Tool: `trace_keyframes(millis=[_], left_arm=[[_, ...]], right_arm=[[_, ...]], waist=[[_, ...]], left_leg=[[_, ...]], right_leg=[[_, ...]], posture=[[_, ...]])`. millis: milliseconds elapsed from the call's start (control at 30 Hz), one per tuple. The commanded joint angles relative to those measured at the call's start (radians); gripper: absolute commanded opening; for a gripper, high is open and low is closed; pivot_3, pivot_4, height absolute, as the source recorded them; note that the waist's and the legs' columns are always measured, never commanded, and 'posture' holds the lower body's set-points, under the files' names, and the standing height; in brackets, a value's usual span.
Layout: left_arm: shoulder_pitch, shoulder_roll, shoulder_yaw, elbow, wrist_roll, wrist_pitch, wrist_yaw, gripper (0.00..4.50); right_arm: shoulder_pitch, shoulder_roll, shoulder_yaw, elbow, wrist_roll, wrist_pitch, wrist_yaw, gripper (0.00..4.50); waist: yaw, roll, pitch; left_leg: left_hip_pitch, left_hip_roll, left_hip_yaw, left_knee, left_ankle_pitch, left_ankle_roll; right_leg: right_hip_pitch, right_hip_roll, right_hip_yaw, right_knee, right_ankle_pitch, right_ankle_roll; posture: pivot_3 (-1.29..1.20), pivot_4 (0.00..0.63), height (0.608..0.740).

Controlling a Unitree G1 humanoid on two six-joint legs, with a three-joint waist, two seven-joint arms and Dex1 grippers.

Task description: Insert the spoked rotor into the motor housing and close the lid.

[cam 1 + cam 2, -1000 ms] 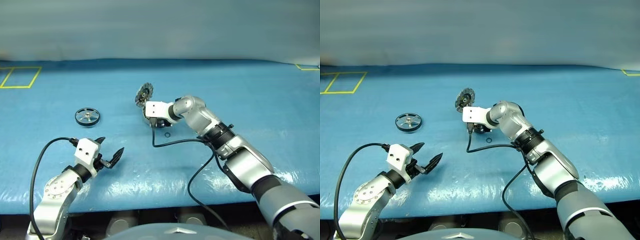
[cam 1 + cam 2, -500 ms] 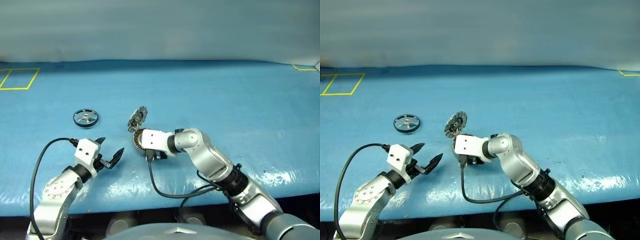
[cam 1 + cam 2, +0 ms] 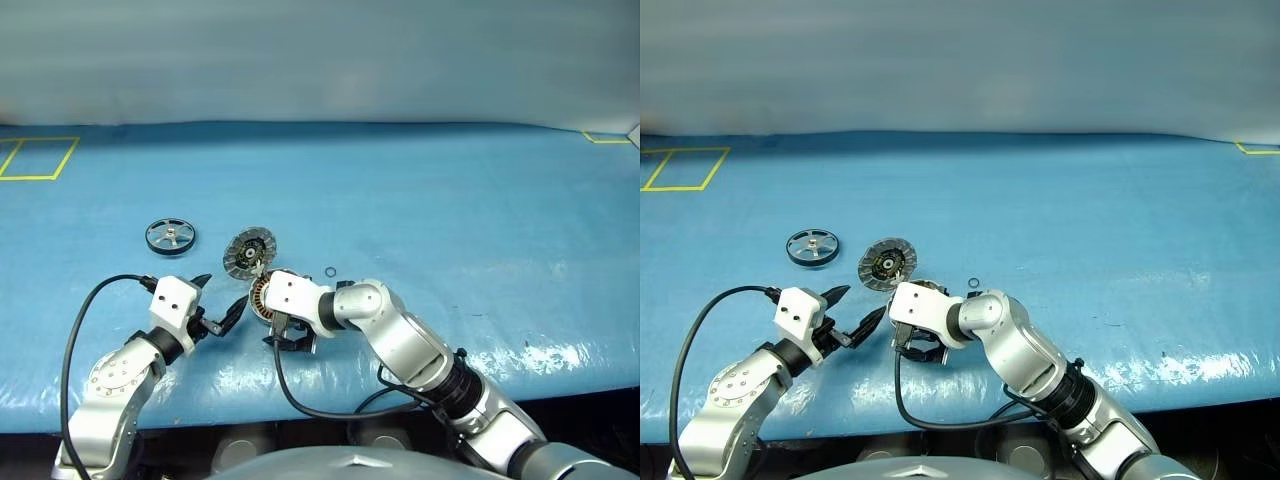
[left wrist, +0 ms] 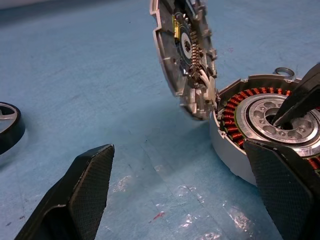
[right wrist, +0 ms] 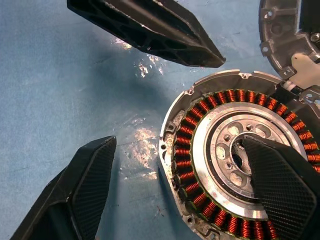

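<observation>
1. On the blue mat at ten o'clock from the housing: spoked rotor (image 3: pixel 171 236), untouched, still to be fetched; judged next.
2. Near front edge: left gripper (image 3: pixel 216 305), spread wide, empty, just beside housing.
3. At centre: motor housing (image 3: pixel 262 297), lid (image 3: pixel 249 252) swung open at eleven o'clock.
4. Over housing: right gripper (image 5: pixel 170 185), spread, gripping nothing, one finger on the core.

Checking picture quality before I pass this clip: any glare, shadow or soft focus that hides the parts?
Eye views: white glare patches on the blue table cover along its near edge, away from the parts. Left wrist view: the grey metal motor housing with copper windings and the open round grey lid are sharp; near black fingers look soft. Right wrist view: small glints beside the housing, windings clear.
</observation>
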Motion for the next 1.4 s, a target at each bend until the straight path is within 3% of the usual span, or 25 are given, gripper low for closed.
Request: trace_keyframes(millis=[33,167,267,400,567,867,1100,1400], left_arm=[[-0.009,-0.005,0.000,-0.006,-0.013,-0.008,-0.007,4.50],[-0.008,-0.004,-0.002,-0.004,-0.017,-0.011,-0.011,4.50],[-0.004,-0.002,0.001,-0.008,-0.037,-0.001,-0.024,4.50],[0.006,0.008,0.005,-0.022,-0.066,0.006,-0.051,4.50],[0.020,0.011,0.011,-0.026,-0.077,-0.020,-0.072,4.50],[0.052,0.025,-0.021,-0.015,-0.017,-0.087,-0.085,4.50],[0.055,0.023,-0.021,-0.019,-0.021,-0.078,-0.083,4.50],[0.044,0.014,-0.017,-0.013,-0.017,-0.085,-0.064,4.50]], right_arm=[[-0.044,0.021,-0.036,-0.097,0.038,0.049,-0.030,4.13],[-0.073,0.012,-0.087,-0.177,0.091,0.102,-0.046,4.13],[-0.047,0.042,-0.226,-0.246,0.225,0.101,-0.018,4.13],[0.041,0.015,-0.417,-0.256,0.381,0.019,0.026,4.13],[0.164,-0.050,-0.516,-0.127,0.359,-0.182,-0.076,4.13],[0.241,0.024,-0.521,0.148,0.307,-0.467,-0.275,4.13],[0.255,0.075,-0.482,0.262,0.279,-0.570,-0.347,4.13],[0.299,0.050,-0.443,0.337,0.218,-0.647,-0.392,4.13]], waist=[[0.001,0.000,0.000],[0.003,0.000,0.000],[0.006,0.000,0.000],[0.009,0.000,0.000],[0.010,0.001,0.001],[0.008,0.002,0.002],[0.008,0.003,0.002],[0.009,0.003,0.002]], left_leg=[[-0.001,0.000,0.000,0.000,0.000,0.000],[-0.003,0.000,-0.001,0.000,0.000,0.000],[-0.005,0.000,-0.001,0.000,0.000,0.000],[-0.005,0.000,-0.002,0.000,0.000,0.000],[-0.005,-0.001,0.000,0.001,-0.001,0.001],[-0.005,0.001,0.001,0.000,-0.001,0.001],[-0.005,0.001,0.001,0.000,-0.001,0.001],[-0.005,0.001,0.001,0.000,-0.001,0.001]], right_leg=[[-0.001,0.000,0.000,0.000,0.000,0.000],[-0.002,0.000,-0.001,0.000,0.000,0.000],[-0.003,0.000,-0.001,-0.001,0.000,0.000],[-0.003,0.000,-0.002,-0.002,0.000,0.000],[-0.002,0.000,-0.001,-0.003,0.001,0.001],[-0.003,0.001,0.000,-0.002,0.000,-0.001],[-0.003,0.001,0.000,-0.002,0.000,-0.001],[-0.003,0.001,0.000,-0.002,-0.001,-0.003]], posture=[[0.00,0.150,0.740],[0.00,0.150,0.740],[0.00,0.150,0.740],[0.00,0.150,0.740],[0.00,0.150,0.740],[0.00,0.150,0.740],[0.00,0.150,0.740],[0.00,0.150,0.740]])
